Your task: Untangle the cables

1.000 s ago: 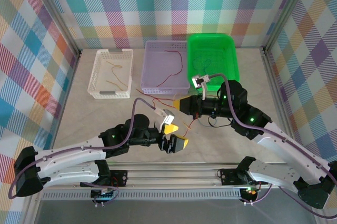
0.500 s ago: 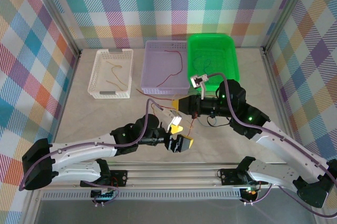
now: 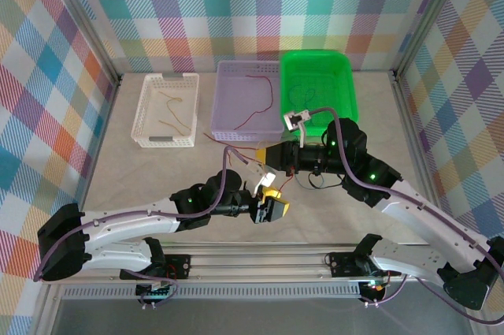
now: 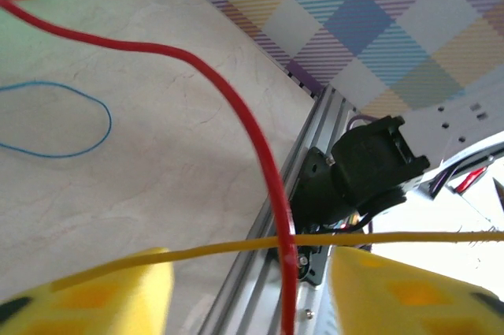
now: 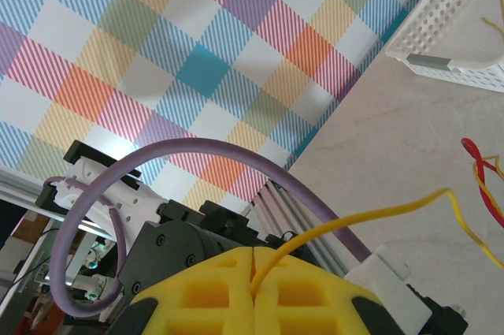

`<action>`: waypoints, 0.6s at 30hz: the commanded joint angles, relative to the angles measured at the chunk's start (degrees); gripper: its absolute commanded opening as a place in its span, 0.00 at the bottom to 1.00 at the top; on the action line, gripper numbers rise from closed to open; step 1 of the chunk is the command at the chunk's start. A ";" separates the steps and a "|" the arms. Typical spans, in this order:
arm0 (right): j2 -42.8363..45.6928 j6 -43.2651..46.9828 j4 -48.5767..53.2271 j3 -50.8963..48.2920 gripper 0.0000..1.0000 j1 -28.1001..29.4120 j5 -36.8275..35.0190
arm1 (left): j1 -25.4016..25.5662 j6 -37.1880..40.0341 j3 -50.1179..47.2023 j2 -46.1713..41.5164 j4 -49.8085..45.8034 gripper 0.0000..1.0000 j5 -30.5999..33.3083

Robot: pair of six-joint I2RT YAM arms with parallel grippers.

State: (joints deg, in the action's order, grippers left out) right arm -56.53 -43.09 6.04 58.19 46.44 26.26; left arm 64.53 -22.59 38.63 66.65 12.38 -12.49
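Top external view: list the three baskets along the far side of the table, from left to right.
white basket → purple basket → green basket

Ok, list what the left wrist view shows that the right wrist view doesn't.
Left wrist: the open left end effector with a yellow cable running across between its fingers, a red cable crossing it, and a blue cable looped on the table.
Right wrist: the right end effector shut on the yellow cable, a white basket, and a purple arm cable.
Both: yellow and red cable, the table, the plaid wall.
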 commanded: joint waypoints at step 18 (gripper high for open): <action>6.19 -2.10 9.82 0.48 0.00 -11.07 -15.43 | 0.68 -1.36 1.26 -12.08 -12.84 0.00 -7.08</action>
State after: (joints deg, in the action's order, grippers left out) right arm -51.51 -43.40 13.30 58.19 39.18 14.04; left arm 64.75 -23.29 38.85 56.97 4.34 -16.67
